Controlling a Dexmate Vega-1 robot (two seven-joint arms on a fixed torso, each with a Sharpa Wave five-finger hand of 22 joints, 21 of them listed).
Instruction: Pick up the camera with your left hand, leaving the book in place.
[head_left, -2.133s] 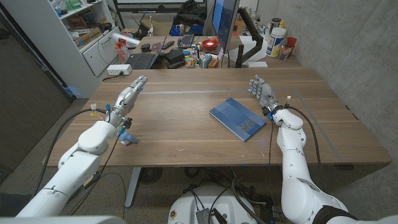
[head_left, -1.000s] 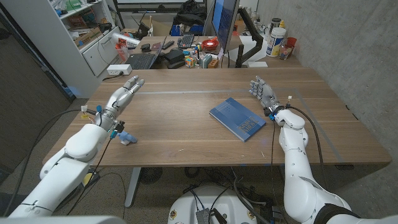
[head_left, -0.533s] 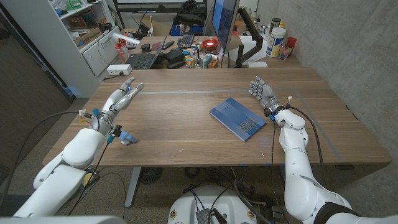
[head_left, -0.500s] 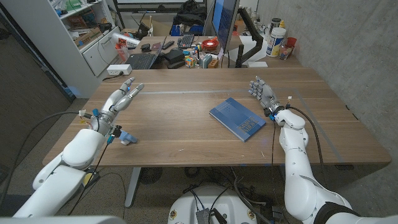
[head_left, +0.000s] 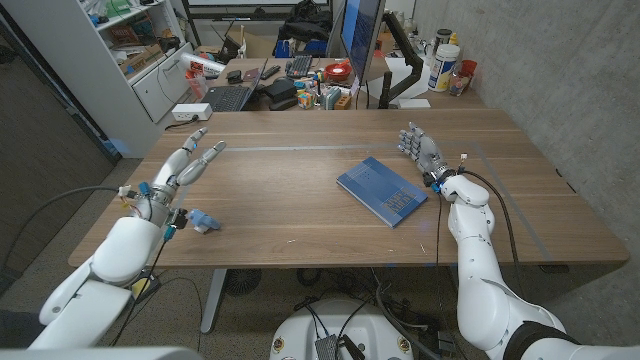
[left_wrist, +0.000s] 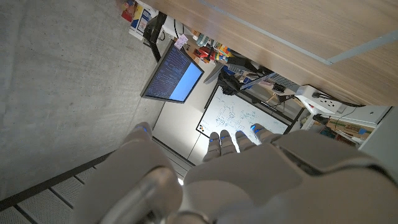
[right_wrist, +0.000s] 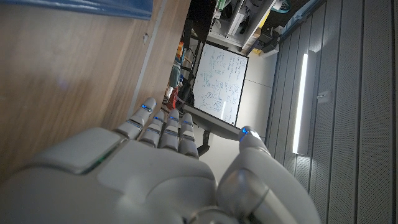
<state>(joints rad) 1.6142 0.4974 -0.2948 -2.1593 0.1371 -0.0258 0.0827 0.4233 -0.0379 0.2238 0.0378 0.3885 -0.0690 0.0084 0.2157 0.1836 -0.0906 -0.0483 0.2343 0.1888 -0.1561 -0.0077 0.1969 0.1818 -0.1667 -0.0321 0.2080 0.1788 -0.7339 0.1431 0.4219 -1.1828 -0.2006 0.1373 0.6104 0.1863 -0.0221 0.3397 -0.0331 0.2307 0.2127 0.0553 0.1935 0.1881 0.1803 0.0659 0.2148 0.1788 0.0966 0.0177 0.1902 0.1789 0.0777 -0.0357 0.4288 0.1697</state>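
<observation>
Camera (head_left: 203, 221), a small blue-grey thing too small to make out in detail, lies near the counter's (head_left: 300, 205) front left corner, just beside the left forearm. The left robot hand (head_left: 188, 163) is farther back along the left edge, past the camera, released, with fingers spread and nothing in them. The blue book (head_left: 388, 190) lies right of the counter's middle, well apart from the camera. The right robot hand (head_left: 420, 147) is just behind the book's right corner, fingers apart, holding nothing.
</observation>
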